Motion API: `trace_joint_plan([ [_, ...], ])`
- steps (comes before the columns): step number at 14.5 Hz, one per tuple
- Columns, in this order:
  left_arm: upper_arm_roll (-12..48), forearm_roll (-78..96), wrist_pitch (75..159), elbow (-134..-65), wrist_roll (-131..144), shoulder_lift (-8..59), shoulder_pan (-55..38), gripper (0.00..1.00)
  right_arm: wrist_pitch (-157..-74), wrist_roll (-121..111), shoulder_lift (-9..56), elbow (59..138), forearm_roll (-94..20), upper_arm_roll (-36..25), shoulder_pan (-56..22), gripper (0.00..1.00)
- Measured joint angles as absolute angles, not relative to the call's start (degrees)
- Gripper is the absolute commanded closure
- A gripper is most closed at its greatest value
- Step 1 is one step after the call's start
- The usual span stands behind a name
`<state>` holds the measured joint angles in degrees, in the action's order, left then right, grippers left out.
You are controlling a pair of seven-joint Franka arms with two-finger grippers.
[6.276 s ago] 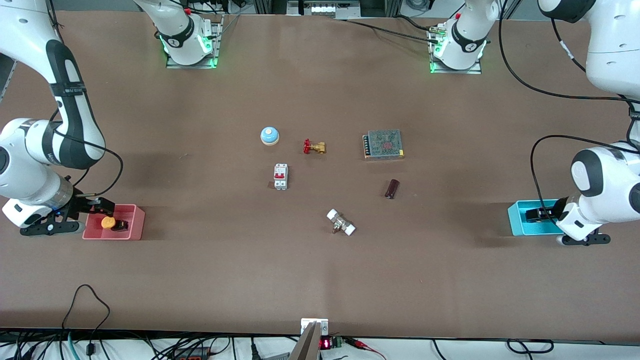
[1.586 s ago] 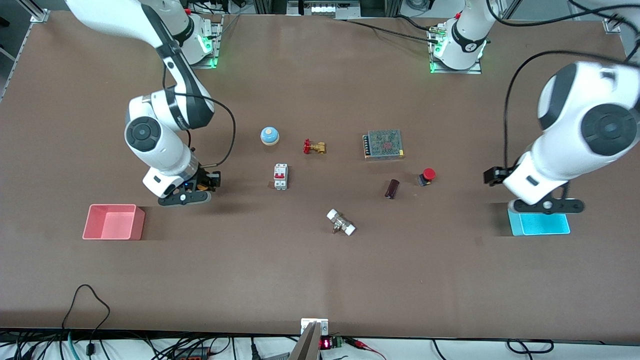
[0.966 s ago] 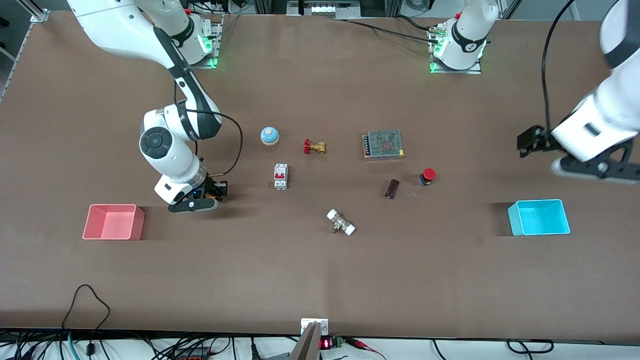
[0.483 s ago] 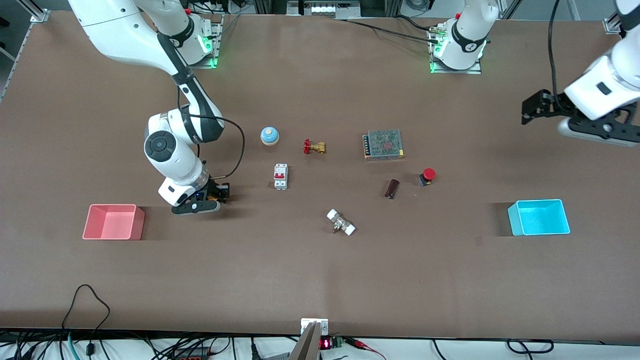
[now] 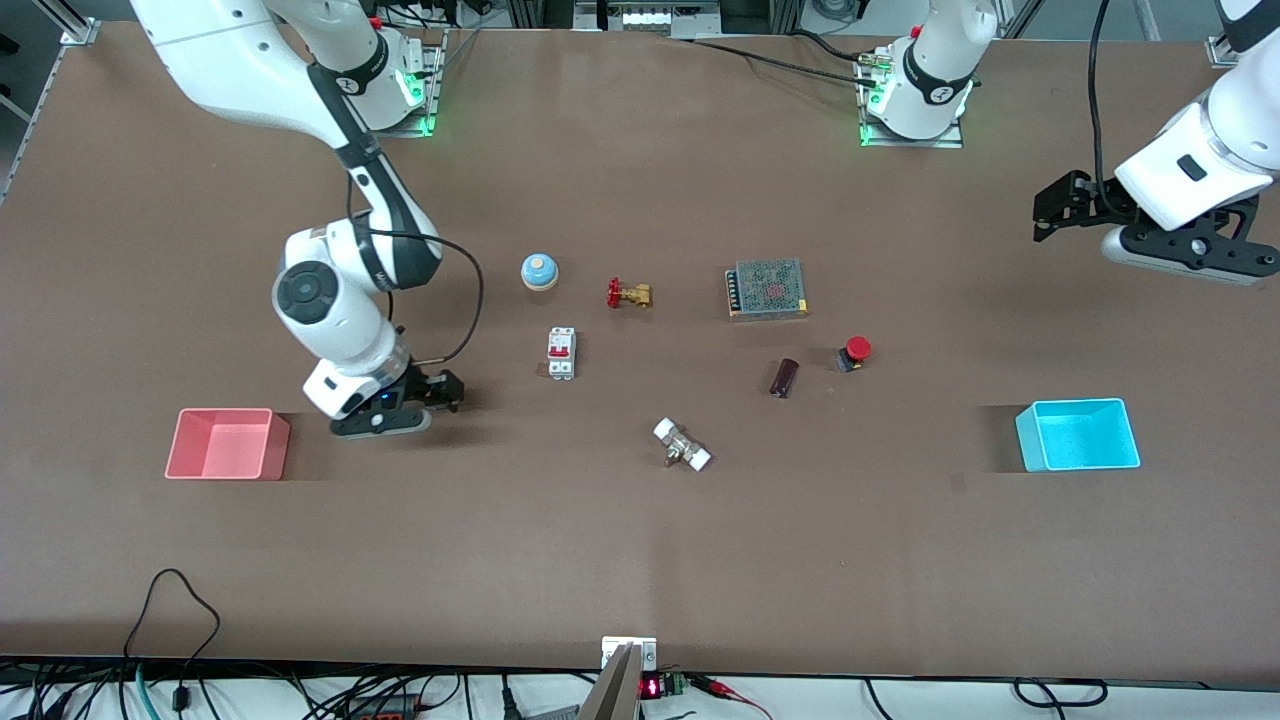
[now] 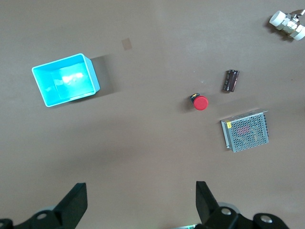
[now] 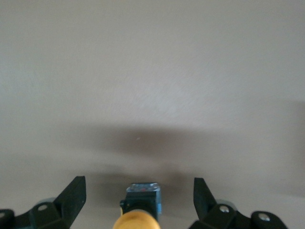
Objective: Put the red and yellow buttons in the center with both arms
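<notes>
Two arms had changed since half a second before. Front view: the right gripper (image 5: 448,390) had drawn slightly toward the pink bin (image 5: 226,443), low over the table between that bin and the white breaker (image 5: 561,352); the left gripper (image 5: 1050,205) was high above the left arm's end of the table. The red button (image 5: 853,351) stood where it had been, just beside the dark cylinder (image 5: 784,377), well apart from the blue bin (image 5: 1078,434). Bare tabletop (image 5: 640,560) lay wide open nearer the camera.

Left wrist view: the left gripper (image 6: 141,200) hung wide open, empty, over bare brown surface; the red button (image 6: 199,102) sat between the blue bin (image 6: 65,85) and the mesh-topped box (image 6: 245,130).

Right wrist view: the right gripper (image 7: 139,196) was spread wide, and the yellow button (image 7: 140,210) lay between its fingers (image 7: 73,193), seemingly untouched, though the frame edge cut it off.
</notes>
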<state>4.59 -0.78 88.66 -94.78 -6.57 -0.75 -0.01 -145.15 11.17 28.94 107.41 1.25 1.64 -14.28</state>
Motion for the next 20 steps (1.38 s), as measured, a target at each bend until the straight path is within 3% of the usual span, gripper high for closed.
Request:
trace_joint_plan([
  [5,4.5,-0.8,88.7,-94.8,-6.6,-0.7,0.1,0.0,-123.5,-1.1,21.4,98.1,-9.8,-0.5,-9.3,0.0],
  [11,4.4,-0.8,88.7,-94.8,-6.6,-0.7,1.3,0.0,-99.7,-4.0,11.0,91.4,-2.4,-3.1,-5.6,0.0],
  [16,4.4,-0.8,88.7,-94.7,-6.6,-0.7,1.3,0.0,-93.0,-3.9,6.6,90.6,-0.9,-3.2,-4.1,0.0],
  [20,4.5,-0.8,88.7,-94.7,-6.6,-0.7,1.2,0.0,-92.1,-3.9,6.3,90.6,-0.9,-3.3,-3.7,0.0],
])
